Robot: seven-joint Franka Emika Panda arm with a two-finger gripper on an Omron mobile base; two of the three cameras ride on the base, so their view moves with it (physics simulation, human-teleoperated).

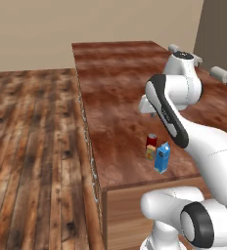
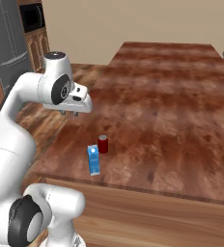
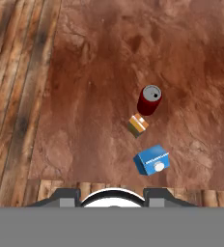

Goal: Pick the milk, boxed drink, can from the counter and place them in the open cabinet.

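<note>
The milk (image 1: 162,157) stands upright on the counter (image 1: 115,88), its long axis vertical and its gabled top up; in the hand view the carton (image 3: 152,160) is seen from above, its white cap facing the camera. Taking the milk as the landmark, the boxed drink (image 1: 150,153) stands upright just beside it on the side away from the counter's near edge, and the can (image 1: 151,140) stands upright just beyond the boxed drink, silver top up, so the three make a short row running away from that edge. In the hand view the boxed drink (image 3: 138,125) sits between the can (image 3: 149,99) and the milk, each a little apart from the next. In the right base view the milk (image 2: 93,159) and the can (image 2: 103,144) show near the counter's front left corner, the boxed drink hidden behind the carton. The milk is close to the near edge, with the long side edge and the plank floor (image 1: 32,146) not far off; beyond the can the wood-grain top lies bare and wide. The gripper (image 2: 69,113) hangs above the counter, well above and beyond the row, holding nothing; whether its fingers stand apart or together I cannot tell.
</note>
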